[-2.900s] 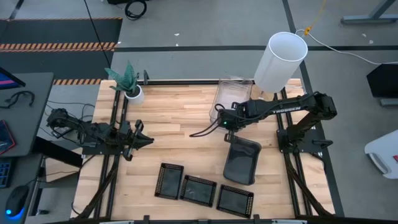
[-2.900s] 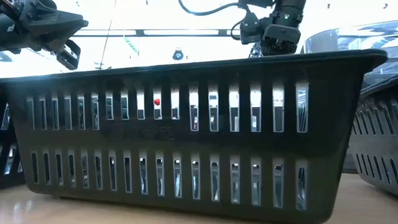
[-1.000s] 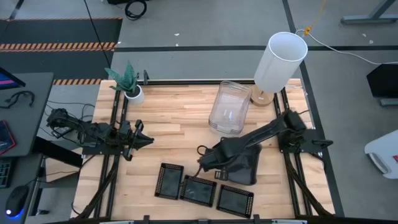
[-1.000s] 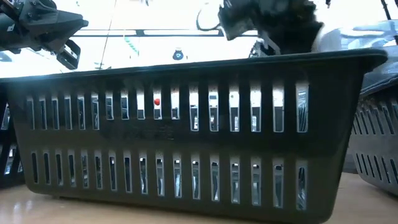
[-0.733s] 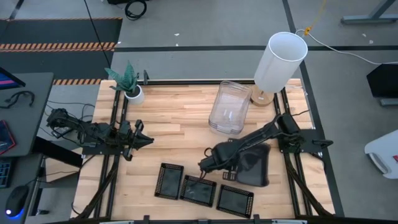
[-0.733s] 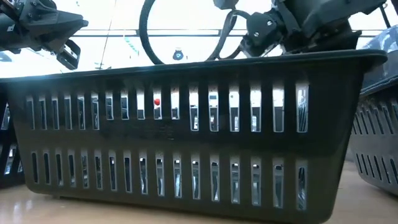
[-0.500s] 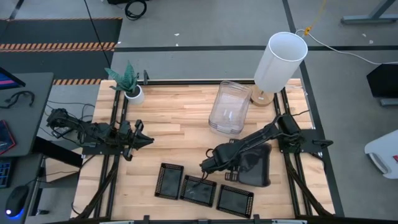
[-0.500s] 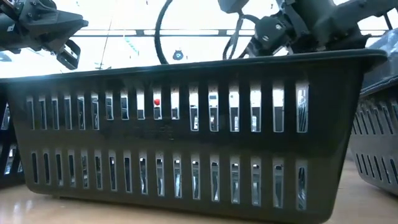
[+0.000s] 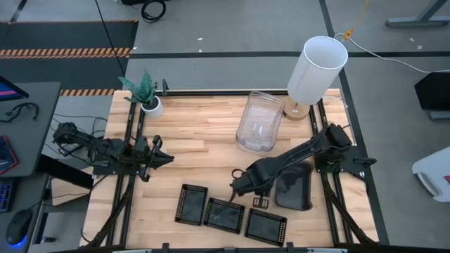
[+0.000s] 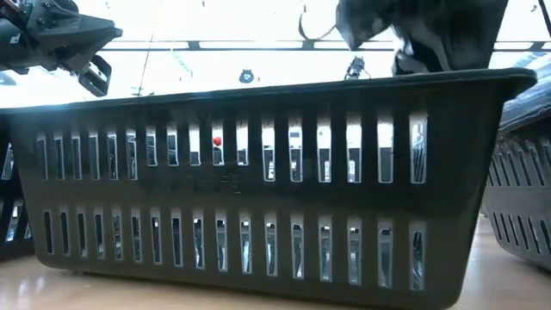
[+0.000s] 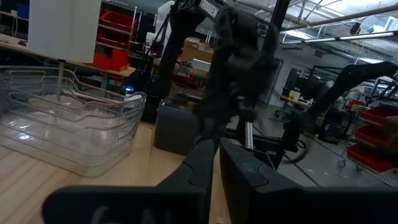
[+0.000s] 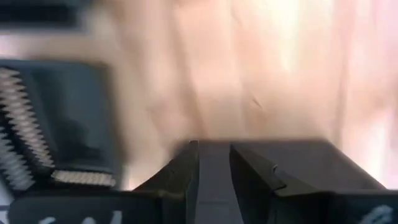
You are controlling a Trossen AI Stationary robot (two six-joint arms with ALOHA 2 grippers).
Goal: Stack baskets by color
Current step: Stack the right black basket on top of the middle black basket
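Observation:
Three clear baskets (image 9: 258, 121) sit nested at the table's far middle. The smoky dark-grey baskets (image 9: 295, 186) stand stacked at the near right. Three black mesh trays (image 9: 191, 204) (image 9: 223, 214) (image 9: 266, 226) lie side by side along the near edge; one of them (image 10: 258, 198) fills the low view. My right gripper (image 9: 242, 185) points down over bare wood, between the trays and the grey stack. Its fingers (image 12: 214, 168) stand a little apart with nothing between them. My left gripper (image 9: 167, 158) waits shut at the table's left.
A white lampshade (image 9: 316, 70) stands at the far right corner and a small plant pot (image 9: 149, 105) at the far left. Bare wood lies between the left gripper and the clear baskets. A black tray's corner (image 12: 37, 124) shows close beside my right gripper.
My right arm has swung toward the table's near edge and its gripper is now low beside the trays. The dark-grey stack now stands farther right than before and has turned slightly. The left arm has kept still.

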